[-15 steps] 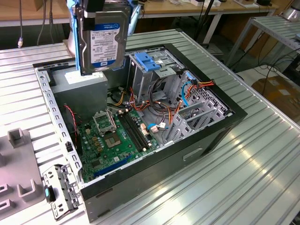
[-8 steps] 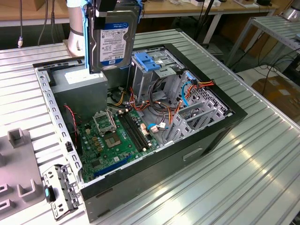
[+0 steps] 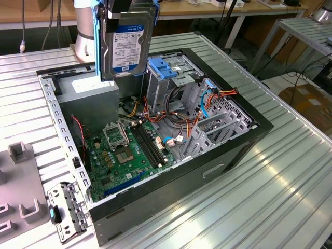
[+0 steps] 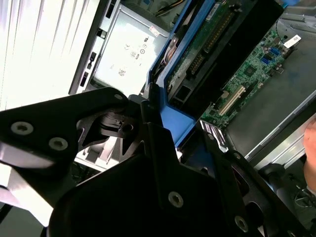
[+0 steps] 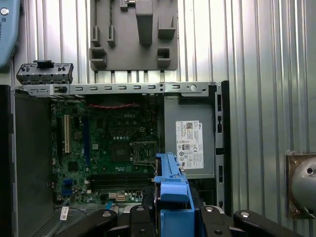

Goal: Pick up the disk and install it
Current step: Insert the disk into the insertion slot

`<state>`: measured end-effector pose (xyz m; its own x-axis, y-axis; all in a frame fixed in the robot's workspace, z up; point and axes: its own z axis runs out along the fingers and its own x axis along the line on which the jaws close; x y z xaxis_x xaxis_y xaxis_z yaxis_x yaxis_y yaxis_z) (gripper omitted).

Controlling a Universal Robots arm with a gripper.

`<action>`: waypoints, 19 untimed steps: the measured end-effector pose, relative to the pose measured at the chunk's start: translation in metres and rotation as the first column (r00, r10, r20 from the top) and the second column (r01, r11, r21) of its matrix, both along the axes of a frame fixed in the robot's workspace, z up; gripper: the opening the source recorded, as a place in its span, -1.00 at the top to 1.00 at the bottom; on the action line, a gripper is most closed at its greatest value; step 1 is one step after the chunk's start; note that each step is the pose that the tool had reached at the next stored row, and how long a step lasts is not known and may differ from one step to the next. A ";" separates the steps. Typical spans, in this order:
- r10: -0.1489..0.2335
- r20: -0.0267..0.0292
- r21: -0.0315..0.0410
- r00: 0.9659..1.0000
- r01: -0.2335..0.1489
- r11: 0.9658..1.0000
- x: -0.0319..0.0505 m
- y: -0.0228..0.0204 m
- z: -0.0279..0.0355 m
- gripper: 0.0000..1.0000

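The disk (image 3: 127, 44), a silver-black hard drive with a white-and-blue label and blue side rails, hangs upright above the open computer case (image 3: 244, 136). My gripper (image 3: 123, 11) is shut on its top end. The drive is over the back of the case, above the grey power supply (image 3: 91, 101) and just toward the exterior view's left of the drive cage (image 3: 179, 80). The second wrist view shows the disk's green circuit-board side (image 4: 217, 34) with black fingers (image 4: 148, 118) clamped on a blue rail. In the first wrist view the disk's blue rail (image 5: 170, 197) points down toward the motherboard (image 5: 113, 148).
A blue latch (image 3: 162, 67) tops the metal drive cage, with orange and blue cables (image 3: 207, 101) beside it. The motherboard (image 3: 129, 150) covers part of the case floor. A grey fixture plate (image 3: 21, 192) and a loose slotted bracket (image 3: 67, 210) lie on the ribbed table toward the exterior view's left.
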<state>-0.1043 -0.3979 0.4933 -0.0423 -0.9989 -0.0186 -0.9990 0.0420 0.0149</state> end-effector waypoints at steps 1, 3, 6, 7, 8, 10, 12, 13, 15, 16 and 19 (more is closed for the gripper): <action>0.000 0.000 0.000 1.000 0.000 1.000 0.0001 0.0000 0.0000 0.26; 0.000 0.000 0.000 1.000 0.000 1.000 0.0003 0.0000 0.0000 0.26; 0.000 0.000 0.000 1.000 0.000 1.000 0.0005 -0.0002 0.0000 0.26; 0.000 0.000 0.000 1.000 0.000 1.000 0.0005 -0.0009 0.0000 0.26; 0.000 0.000 0.000 1.000 0.000 1.000 0.0005 -0.0022 0.0000 0.26; 0.000 0.000 0.000 1.000 0.000 1.000 0.0004 -0.0048 0.0000 0.26; 0.000 0.000 0.000 1.000 0.000 1.000 0.0004 -0.0084 0.0000 0.26; 0.000 0.000 0.000 1.000 0.000 1.000 0.0004 -0.0104 0.0000 0.26; 0.000 0.000 0.000 1.000 0.000 1.000 0.0004 -0.0136 0.0000 0.26; 0.000 0.000 -0.001 1.000 0.000 1.000 0.0005 -0.0150 0.0000 0.26; 0.000 0.000 -0.001 1.000 0.000 1.000 0.0004 -0.0196 0.0000 0.26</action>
